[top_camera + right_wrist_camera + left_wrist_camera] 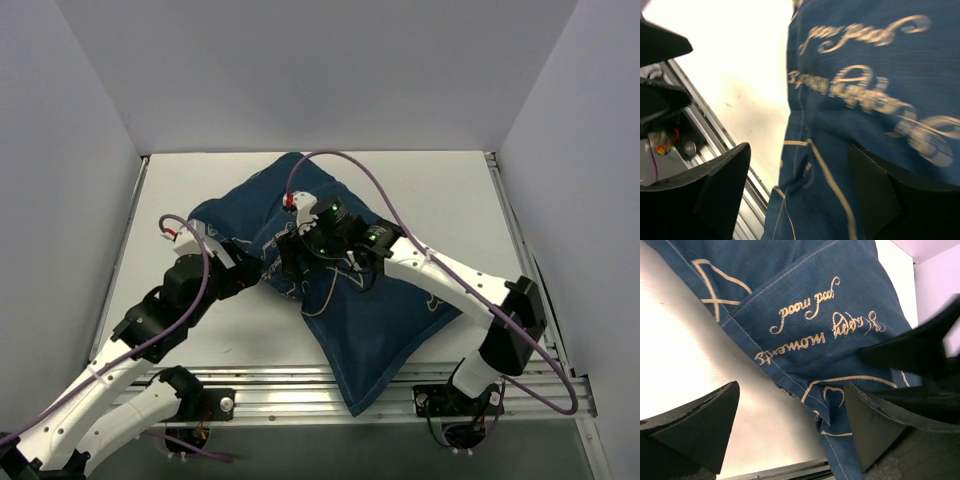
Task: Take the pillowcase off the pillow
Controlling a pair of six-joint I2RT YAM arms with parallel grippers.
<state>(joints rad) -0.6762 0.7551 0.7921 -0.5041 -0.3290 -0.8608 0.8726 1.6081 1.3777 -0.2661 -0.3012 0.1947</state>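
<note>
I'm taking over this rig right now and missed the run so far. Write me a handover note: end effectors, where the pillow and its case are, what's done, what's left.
Left end effector: open, fingers either side of the pillowcase edge seam, gripping nothing.
Right end effector: open, at that edge too, gripping nothing.
Pillowcase: lying on the table, slack and creased.
Pillow: no white shows in any view, so it seems to be wholly inside the case.
Done: nothing visible.
Left: grip the fabric, draw the case off, and free the pillow.
</note>
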